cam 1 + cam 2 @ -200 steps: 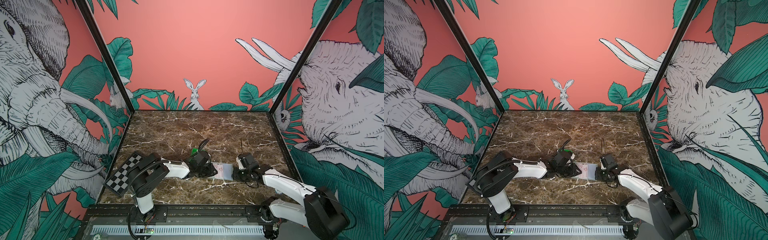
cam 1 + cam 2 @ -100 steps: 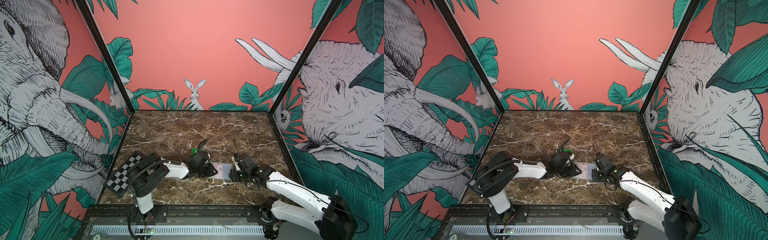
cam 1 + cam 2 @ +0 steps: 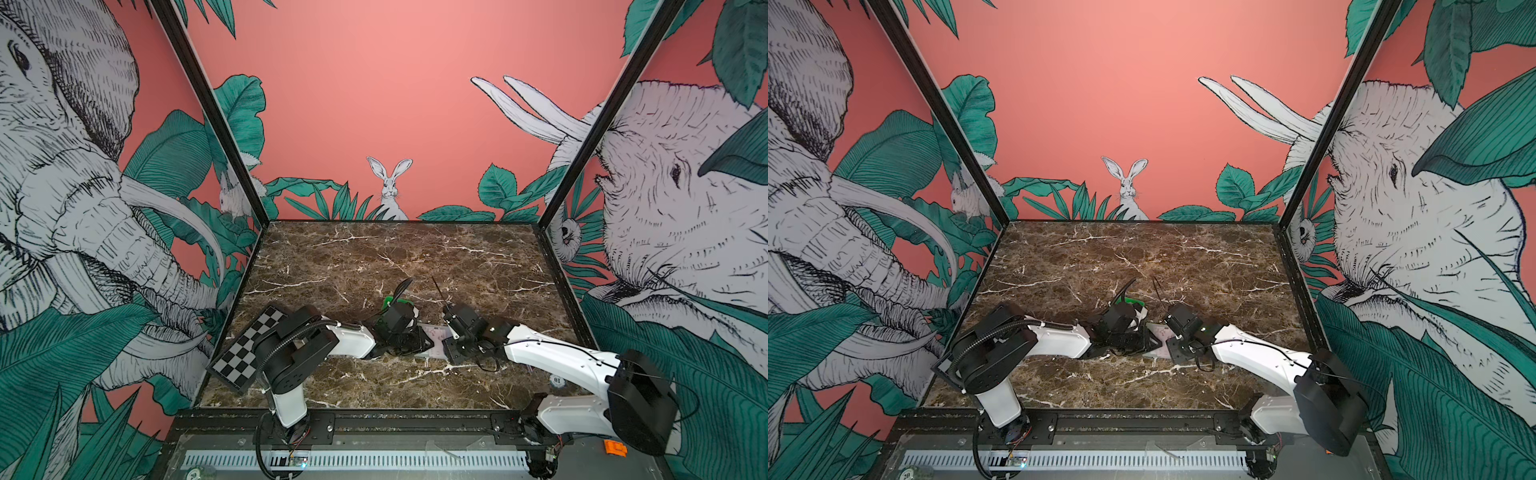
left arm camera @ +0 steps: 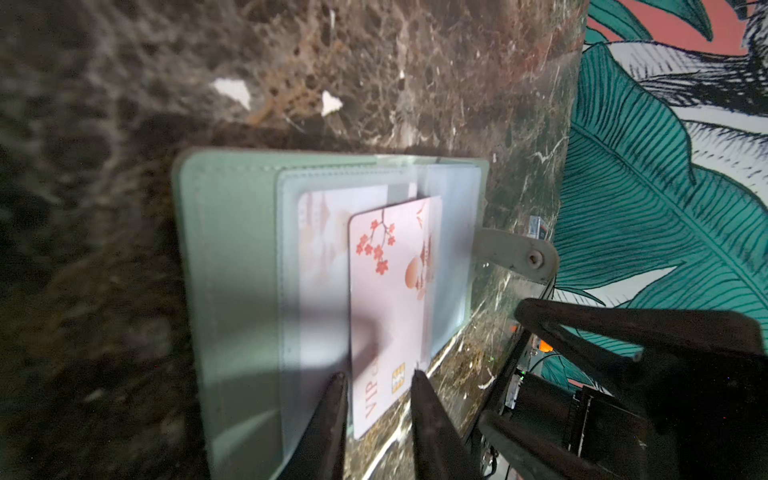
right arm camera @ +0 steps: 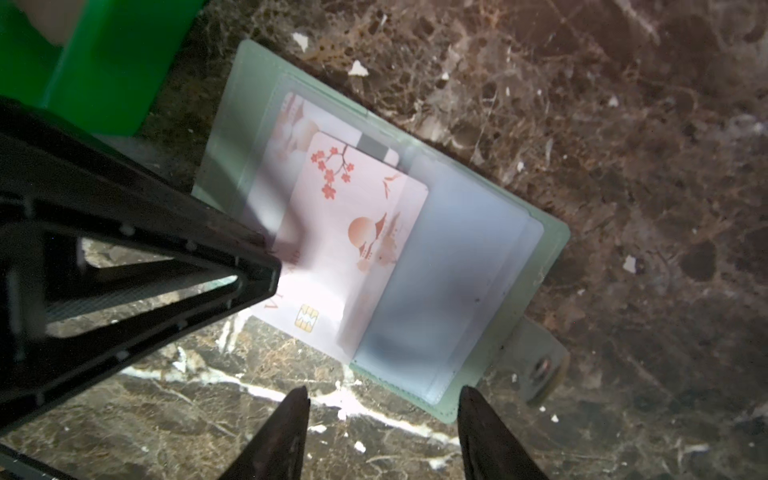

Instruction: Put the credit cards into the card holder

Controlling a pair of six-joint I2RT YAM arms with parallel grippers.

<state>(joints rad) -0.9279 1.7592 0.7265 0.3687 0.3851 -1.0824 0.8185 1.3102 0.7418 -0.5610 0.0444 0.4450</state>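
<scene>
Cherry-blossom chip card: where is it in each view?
In a top view: card, pale patch lower centre.
In a top view: card, same.
Left wrist: card centre, chip end between left gripper fingertips.
Right wrist: card, centre.
Shared landmark: sage card holder beneath it.

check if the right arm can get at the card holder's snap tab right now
Probably yes. The snap tab sticks out bare from the card holder, close to the right gripper, whose jaws stand open; the left gripper is at the credit card, not over the tab.
</scene>
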